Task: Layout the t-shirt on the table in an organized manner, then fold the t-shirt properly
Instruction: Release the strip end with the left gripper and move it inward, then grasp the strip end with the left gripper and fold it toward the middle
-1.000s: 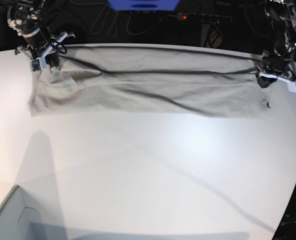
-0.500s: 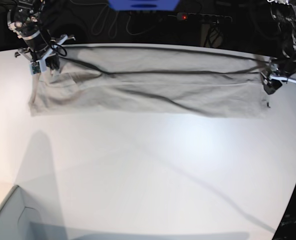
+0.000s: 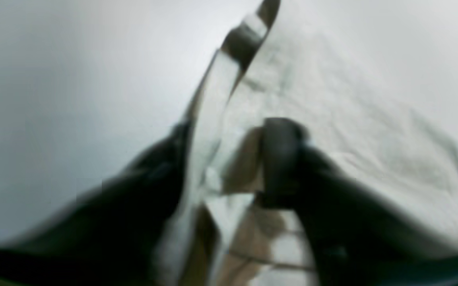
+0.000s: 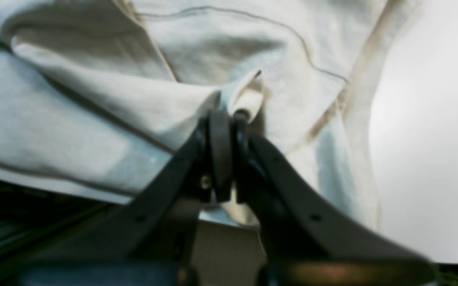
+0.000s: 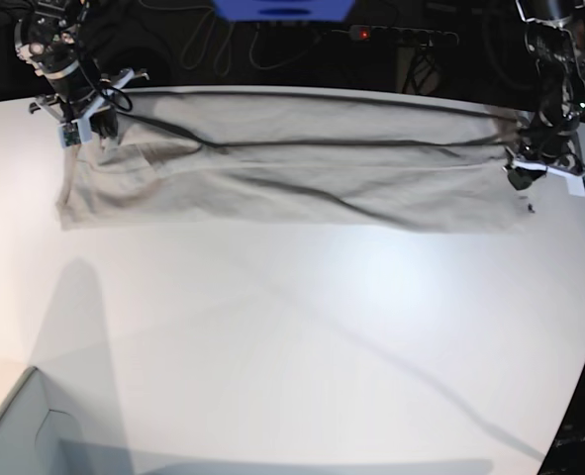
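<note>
T-shirt [image 5: 292, 173], stretched lengthwise along the bench's [image 5: 302, 336] far edge. My right claw [image 4: 229, 119] pinches one end, fully closed; left claw [image 3: 229, 167] straddles the opposite hem, grip unclear. I should keep tension even.

Motion blur smears the left wrist view, where the black left pincer [image 3: 229, 167] half hides the beige-grey cloth t-shirt [image 3: 332, 119]; its hem runs out of frame.

No readable text, labels, brands or numbers anywhere in view.
</note>
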Motion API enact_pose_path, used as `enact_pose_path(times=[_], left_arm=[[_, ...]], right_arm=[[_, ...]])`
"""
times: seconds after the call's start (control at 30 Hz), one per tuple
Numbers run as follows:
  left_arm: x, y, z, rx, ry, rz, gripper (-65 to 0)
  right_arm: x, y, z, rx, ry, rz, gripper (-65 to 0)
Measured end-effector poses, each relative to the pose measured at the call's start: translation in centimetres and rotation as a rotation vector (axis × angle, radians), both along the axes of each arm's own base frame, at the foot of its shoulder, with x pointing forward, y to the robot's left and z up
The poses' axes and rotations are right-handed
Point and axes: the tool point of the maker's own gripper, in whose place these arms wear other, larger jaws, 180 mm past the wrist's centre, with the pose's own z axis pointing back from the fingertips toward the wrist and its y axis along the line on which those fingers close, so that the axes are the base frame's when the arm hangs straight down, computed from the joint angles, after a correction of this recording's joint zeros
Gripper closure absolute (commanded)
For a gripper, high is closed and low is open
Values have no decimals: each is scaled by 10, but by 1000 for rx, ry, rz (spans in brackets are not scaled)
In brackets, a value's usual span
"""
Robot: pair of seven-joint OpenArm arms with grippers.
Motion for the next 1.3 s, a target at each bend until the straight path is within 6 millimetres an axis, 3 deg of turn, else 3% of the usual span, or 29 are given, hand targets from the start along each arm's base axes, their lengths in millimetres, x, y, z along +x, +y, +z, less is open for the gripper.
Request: enact_pose_path(times=[0.03, 0.27, 0.43, 0.5, 0.6, 0.73, 0.87, 1.07, 1.3], left_arm=[[-1, -1, -1, -4, 5, -2, -2], [-4, 3, 7, 4, 20, -3, 0], [18, 15, 67, 100, -122, -11, 0], [27, 6, 91, 126, -189, -30, 0], [30, -25, 118, 120, -280, -64, 0], [21, -62, 126, 95, -295, -96, 0], [26, -117, 136, 39, -337, -228, 0], [17, -214, 120, -22, -289, -482, 0], [9, -300, 104, -23, -264, -708, 0]], right_arm=[[0, 0, 0, 0, 0, 0, 0], [11, 0, 4, -1, -25, 1, 0], [18, 2, 6, 3, -37, 6, 0], [23, 7, 5, 11, -41, 18, 0], [26, 10, 5, 23, -48, 17, 0], [17, 10, -3, 26, -18, 15, 0], [16, 9, -3, 25, -19, 14, 0], [16, 9, -3, 25, -17, 14, 0], [16, 9, -3, 25, -18, 14, 0]])
